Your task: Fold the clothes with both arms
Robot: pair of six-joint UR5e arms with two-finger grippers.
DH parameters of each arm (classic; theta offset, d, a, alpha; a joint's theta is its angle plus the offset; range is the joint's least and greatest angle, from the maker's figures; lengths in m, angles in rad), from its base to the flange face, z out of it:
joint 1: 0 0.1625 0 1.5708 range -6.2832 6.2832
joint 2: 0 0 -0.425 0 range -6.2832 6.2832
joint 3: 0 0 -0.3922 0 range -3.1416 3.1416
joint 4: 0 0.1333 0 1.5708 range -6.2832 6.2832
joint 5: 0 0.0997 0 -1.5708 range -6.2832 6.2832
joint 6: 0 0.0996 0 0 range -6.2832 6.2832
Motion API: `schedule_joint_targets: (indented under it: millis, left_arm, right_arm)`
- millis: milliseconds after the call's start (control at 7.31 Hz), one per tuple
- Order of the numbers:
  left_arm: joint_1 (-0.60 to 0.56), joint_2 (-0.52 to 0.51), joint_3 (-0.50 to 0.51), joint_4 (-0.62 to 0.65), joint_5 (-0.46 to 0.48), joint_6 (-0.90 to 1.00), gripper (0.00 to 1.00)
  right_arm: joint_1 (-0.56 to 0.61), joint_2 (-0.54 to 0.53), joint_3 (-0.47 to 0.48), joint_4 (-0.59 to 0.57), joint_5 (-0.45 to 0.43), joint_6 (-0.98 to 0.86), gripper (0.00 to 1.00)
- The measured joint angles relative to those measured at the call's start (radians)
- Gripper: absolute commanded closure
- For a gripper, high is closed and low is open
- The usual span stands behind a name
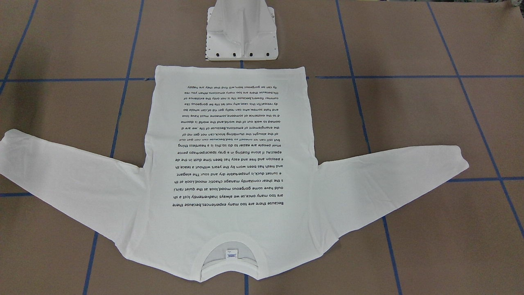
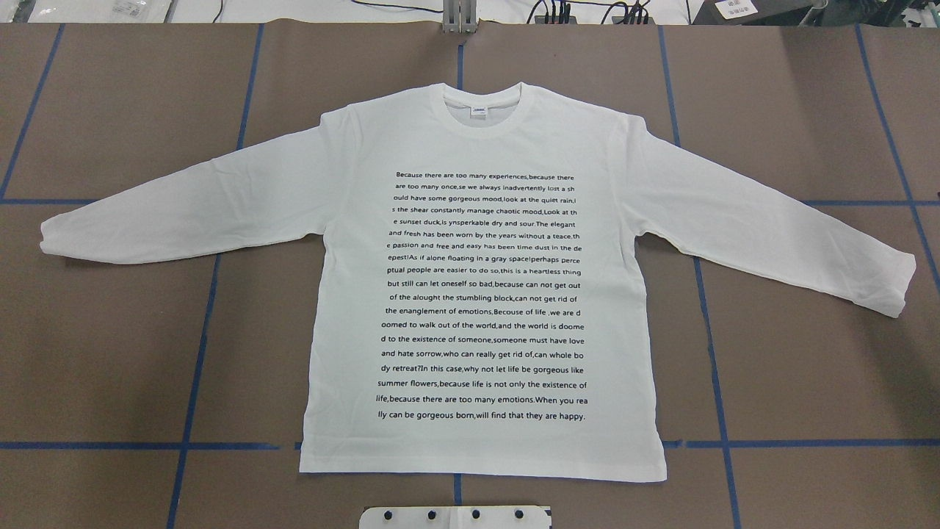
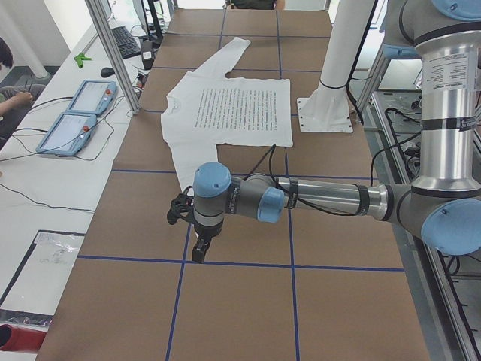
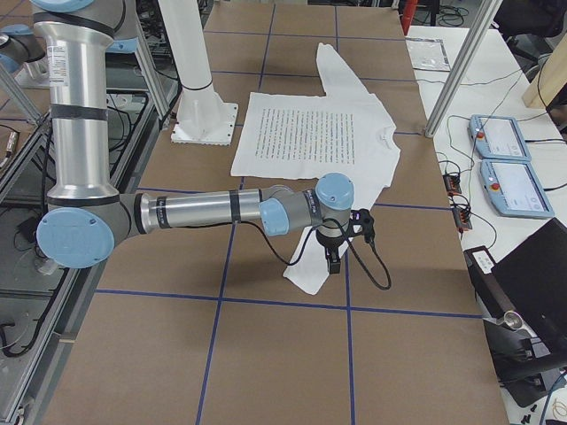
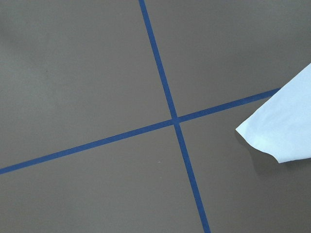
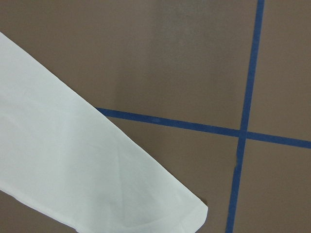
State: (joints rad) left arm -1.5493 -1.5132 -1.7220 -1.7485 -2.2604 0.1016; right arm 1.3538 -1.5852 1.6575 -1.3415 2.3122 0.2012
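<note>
The clothes are a single white long-sleeved T-shirt (image 2: pixel 485 294) lying flat with the printed text up, both sleeves spread out and the collar (image 2: pixel 481 110) on the side away from the robot's base. My left gripper (image 3: pixel 199 252) hangs high over the table by the end of the left sleeve; the left wrist view catches only the cuff's corner (image 5: pixel 286 131). My right gripper (image 4: pixel 333 261) hangs over the right sleeve's end (image 4: pixel 310 274), which the right wrist view shows as a white band (image 6: pixel 87 170). I cannot tell whether either gripper is open or shut.
Blue tape lines (image 2: pixel 198 316) cross the brown table in a grid. The white pedestal base (image 1: pixel 241 37) stands just behind the shirt's hem. Two teach pendants (image 3: pixel 75 113) lie on a side table, where a seated person (image 3: pixel 6 83) shows. A metal post (image 4: pixel 461 62) rises beside the table.
</note>
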Motion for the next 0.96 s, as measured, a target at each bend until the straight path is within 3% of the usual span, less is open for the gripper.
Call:
schedule_joint_targets:
  millis: [547, 957]
  left_arm:
    - [0.001, -0.005, 0.001, -0.072, 0.001, 0.001, 0.0]
    - [0.012, -0.021, 0.017, -0.066, 0.005, -0.008, 0.0]
  right_arm:
    - [-0.116, -0.033, -0.248, 0.503, -0.076, 0.224, 0.0]
    - [-0.144, -0.027, -0.31, 0.55, -0.063, 0.249, 0.0]
